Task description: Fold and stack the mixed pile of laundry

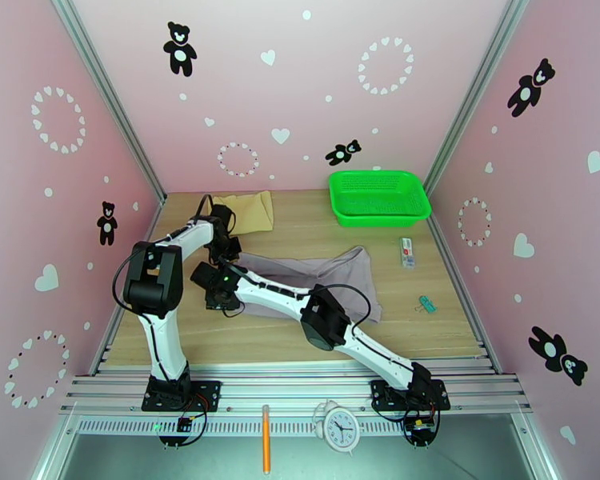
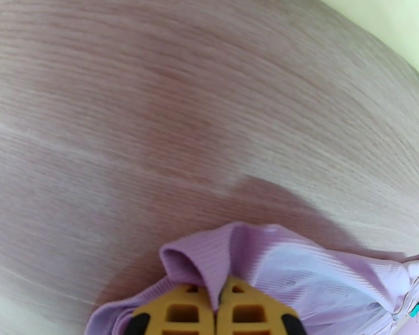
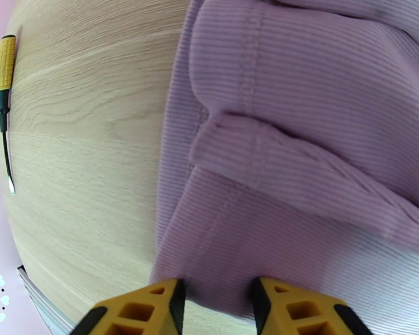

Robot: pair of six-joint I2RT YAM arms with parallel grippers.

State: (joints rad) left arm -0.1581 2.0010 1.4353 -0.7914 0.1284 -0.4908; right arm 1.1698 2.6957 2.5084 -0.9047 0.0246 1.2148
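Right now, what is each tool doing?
Left tool: shut on a fold of the lilac garment.
Right tool: open, at the same garment's edge.

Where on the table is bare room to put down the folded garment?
Bare wood lies between the tan cloth and green basket, and along the near edge before the lilac garment. Crowded: left middle, around the left claw and right claw.

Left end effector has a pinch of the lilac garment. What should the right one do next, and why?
Probably close the right end effector. Its jaws stand open with the edge of the lilac garment lying in the gap, while the left end effector is shut on a raised fold. With two holds, the cloth could likely be lifted to fold.
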